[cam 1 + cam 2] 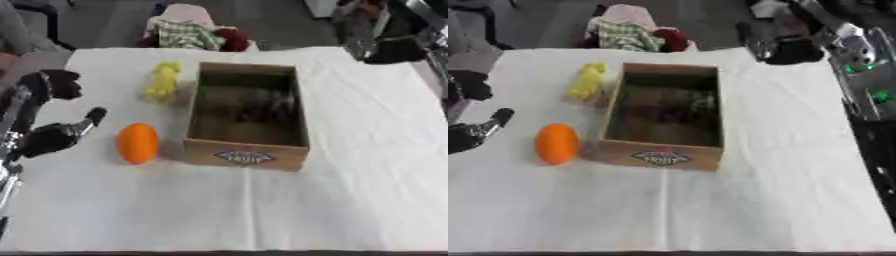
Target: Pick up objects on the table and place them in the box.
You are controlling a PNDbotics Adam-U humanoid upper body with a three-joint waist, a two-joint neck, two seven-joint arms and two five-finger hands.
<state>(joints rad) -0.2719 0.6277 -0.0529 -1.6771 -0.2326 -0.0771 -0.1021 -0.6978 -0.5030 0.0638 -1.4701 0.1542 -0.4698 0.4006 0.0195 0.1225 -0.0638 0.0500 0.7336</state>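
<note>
An open cardboard box [248,154] stands mid-table, with dark, blurred things [265,106] lying inside it. An orange oval object [138,143] lies on the cloth just left of the box's front corner. A yellow object [164,80] rests by the box's far left corner. My left hand [51,138] hovers at the left edge, a short way left of the orange object, open and holding nothing. My right hand [786,49] is a dark shape beyond the table's far right corner, apart from all the objects.
A white cloth [350,200] covers the table. A heap of checked and red fabric [192,34] sits past the far edge. My right arm's silver housing with green lights [857,55] runs along the right side.
</note>
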